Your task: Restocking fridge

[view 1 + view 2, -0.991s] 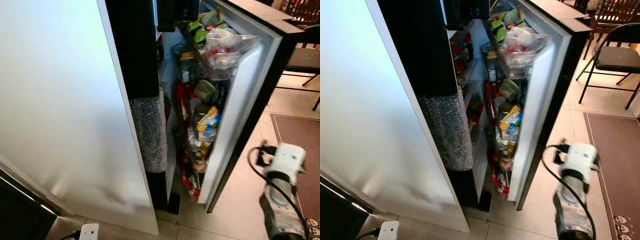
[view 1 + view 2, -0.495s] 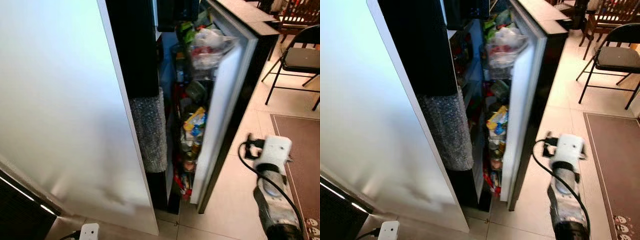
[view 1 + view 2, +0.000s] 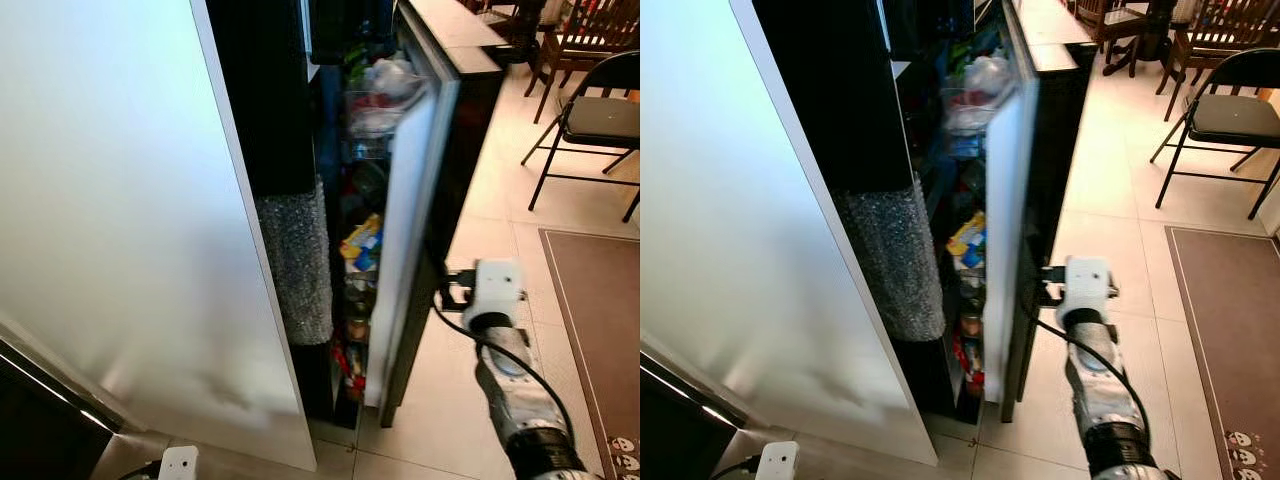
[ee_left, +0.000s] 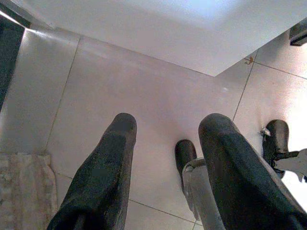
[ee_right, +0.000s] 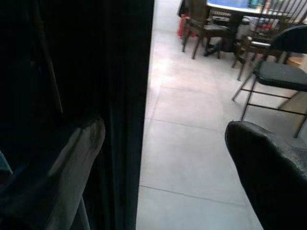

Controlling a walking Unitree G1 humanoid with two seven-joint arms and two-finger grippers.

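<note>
1. Since a second ago the fridge door (image 3: 410,230) has swung partway shut, and the right gripper (image 3: 450,290) has followed it in, now against its dark outer face.
2. Closing up looks like the step in hand; a steady push should seal it.
3. Door racks (image 3: 362,245) are packed with jars, packets and a bagged bundle up top.
4. Right fingers (image 5: 268,167) stand apart, holding nothing; the left gripper (image 4: 165,158) hangs idle, fingers parted, over the floor (image 4: 144,96).
</note>
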